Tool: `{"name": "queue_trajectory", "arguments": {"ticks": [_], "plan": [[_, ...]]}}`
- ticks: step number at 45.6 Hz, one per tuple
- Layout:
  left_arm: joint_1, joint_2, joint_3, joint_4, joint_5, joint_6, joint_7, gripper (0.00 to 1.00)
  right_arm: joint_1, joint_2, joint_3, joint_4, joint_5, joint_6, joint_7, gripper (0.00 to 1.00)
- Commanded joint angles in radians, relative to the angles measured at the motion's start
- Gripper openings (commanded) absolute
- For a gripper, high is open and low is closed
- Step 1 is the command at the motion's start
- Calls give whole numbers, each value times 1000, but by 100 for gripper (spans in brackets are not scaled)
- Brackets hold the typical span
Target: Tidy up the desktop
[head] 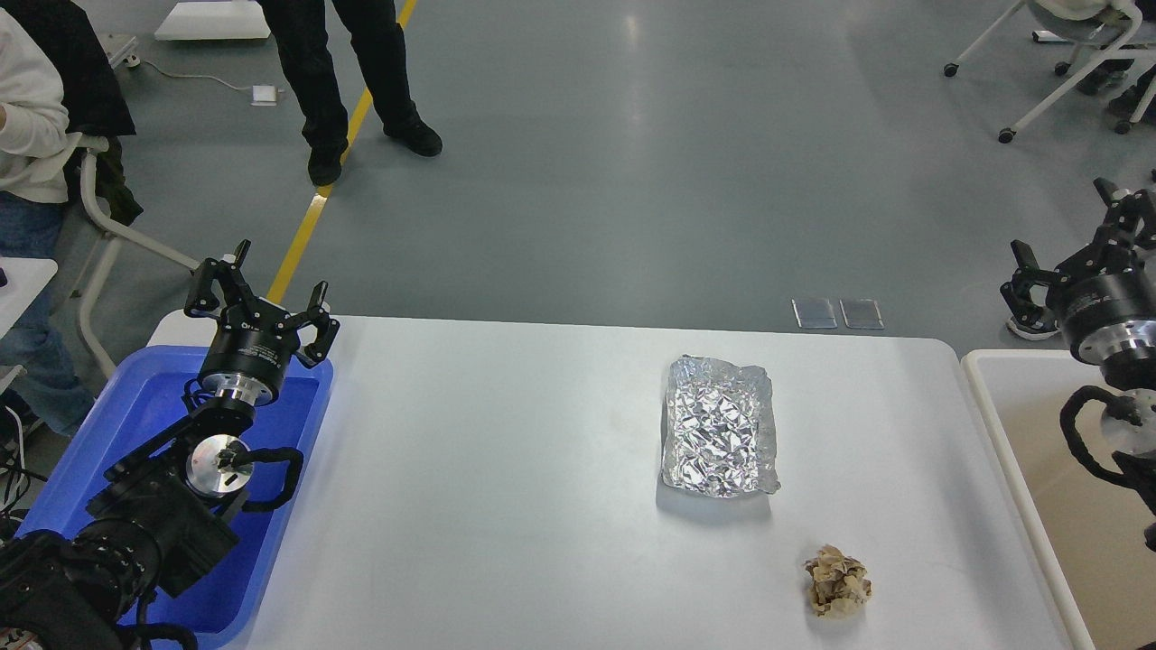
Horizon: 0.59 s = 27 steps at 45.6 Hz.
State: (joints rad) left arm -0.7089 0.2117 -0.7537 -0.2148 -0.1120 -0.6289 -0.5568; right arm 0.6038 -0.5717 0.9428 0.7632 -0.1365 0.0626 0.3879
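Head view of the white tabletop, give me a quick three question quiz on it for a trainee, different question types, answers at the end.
1. True or false: the crumpled silver foil tray lies inside the blue plastic tray.
2. Multiple choice: the crumpled brown paper ball lies (A) nearer the robot than the foil tray, (B) farther than it, (C) in the beige white-rimmed bin.
3. Fill in: the left gripper hangs with its jaws ____ above the blue tray's far end.

Key: 1 false, it lies on the large white desktop. 2 A. 3 open.
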Motion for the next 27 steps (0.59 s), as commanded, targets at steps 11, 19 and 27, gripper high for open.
{"name": "queue_trajectory", "arguments": {"ticks": [11, 19, 27], "plan": [[0, 0, -1, 0, 0, 0, 0, 100, -12, 9, 1, 1, 0, 0, 0, 100], [0, 0, -1, 0, 0, 0, 0, 100, -18, 6, 1, 1, 0, 0, 0, 100], [0, 0, -1, 0, 0, 0, 0, 100, -19, 9, -1, -1, 0, 0, 0, 100]]}}
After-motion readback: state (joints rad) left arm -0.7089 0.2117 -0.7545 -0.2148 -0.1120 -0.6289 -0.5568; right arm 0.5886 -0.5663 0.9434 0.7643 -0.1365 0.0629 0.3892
